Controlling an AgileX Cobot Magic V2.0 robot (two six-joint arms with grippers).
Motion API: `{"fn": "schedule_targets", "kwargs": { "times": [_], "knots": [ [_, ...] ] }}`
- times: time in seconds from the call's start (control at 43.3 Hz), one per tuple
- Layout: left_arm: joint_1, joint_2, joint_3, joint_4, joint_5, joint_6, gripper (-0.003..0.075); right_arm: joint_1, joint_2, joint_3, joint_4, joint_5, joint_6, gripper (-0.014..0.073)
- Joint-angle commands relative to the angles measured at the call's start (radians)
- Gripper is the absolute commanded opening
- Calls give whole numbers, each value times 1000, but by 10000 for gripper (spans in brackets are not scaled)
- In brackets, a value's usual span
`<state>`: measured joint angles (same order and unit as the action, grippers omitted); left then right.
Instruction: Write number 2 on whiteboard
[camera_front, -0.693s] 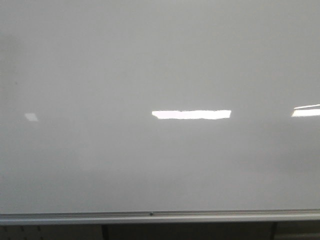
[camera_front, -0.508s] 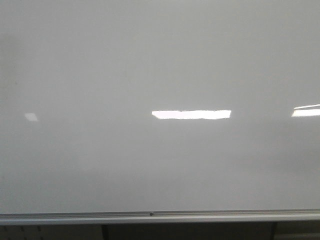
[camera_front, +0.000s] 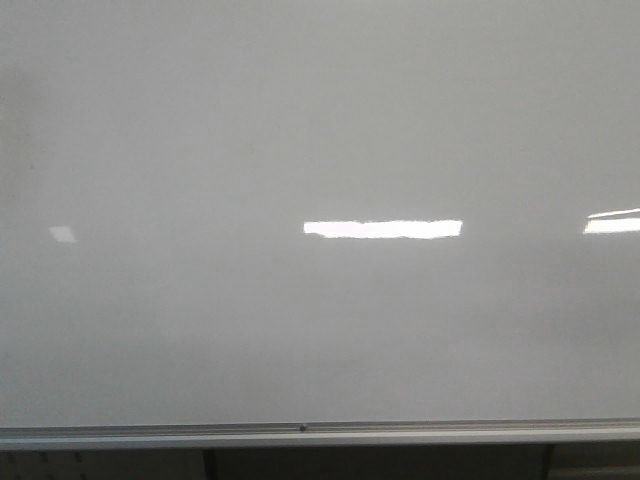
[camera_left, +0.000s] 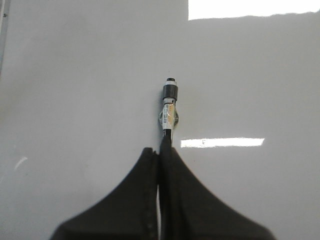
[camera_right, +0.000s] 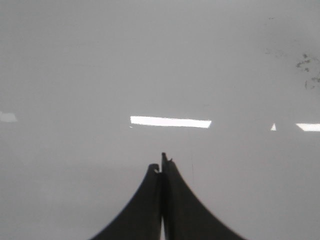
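The whiteboard (camera_front: 320, 130) is a glossy grey-white board that fills the front view, with a silver rail (camera_front: 320, 434) along its lower edge. No digit 2 shows on it in any view. Neither gripper shows in the front view. In the left wrist view my left gripper (camera_left: 161, 150) is shut on a black marker (camera_left: 169, 107), whose tip points at the whiteboard (camera_left: 75, 90). I cannot tell whether the tip touches it. In the right wrist view my right gripper (camera_right: 161, 167) is shut and empty, facing the whiteboard (camera_right: 150, 60).
Bright white light reflections lie on the board in the front view (camera_front: 383, 229). Faint dark smudges (camera_right: 305, 62) mark the board in the right wrist view. A metal frame edge (camera_left: 4, 30) shows in the left wrist view. Dark supports stand below the rail.
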<state>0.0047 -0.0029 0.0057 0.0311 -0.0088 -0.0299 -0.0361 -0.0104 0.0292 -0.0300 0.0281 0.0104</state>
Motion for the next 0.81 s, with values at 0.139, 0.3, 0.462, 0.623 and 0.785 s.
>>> {"fn": "schedule_targets", "kwargs": {
  "times": [0.139, 0.3, 0.462, 0.623, 0.785],
  "knots": [
    [-1, -19, 21, -6, -80, -4, -20, -1, -15, -2, 4, -95, -10, -69],
    [-1, -19, 19, -8, -117, -4, -19, -1, -15, -11, 5, -95, -10, -69],
    [-1, -19, -47, -8, -121, -4, -19, -1, -15, -85, 5, -64, -10, -69],
    [-1, -15, -165, -8, -88, -4, -20, -1, -7, -204, 5, 29, -10, -69],
    [-1, 23, -311, -8, 9, -4, -20, -1, 53, -339, 5, 125, -10, -69]
  ]
}}
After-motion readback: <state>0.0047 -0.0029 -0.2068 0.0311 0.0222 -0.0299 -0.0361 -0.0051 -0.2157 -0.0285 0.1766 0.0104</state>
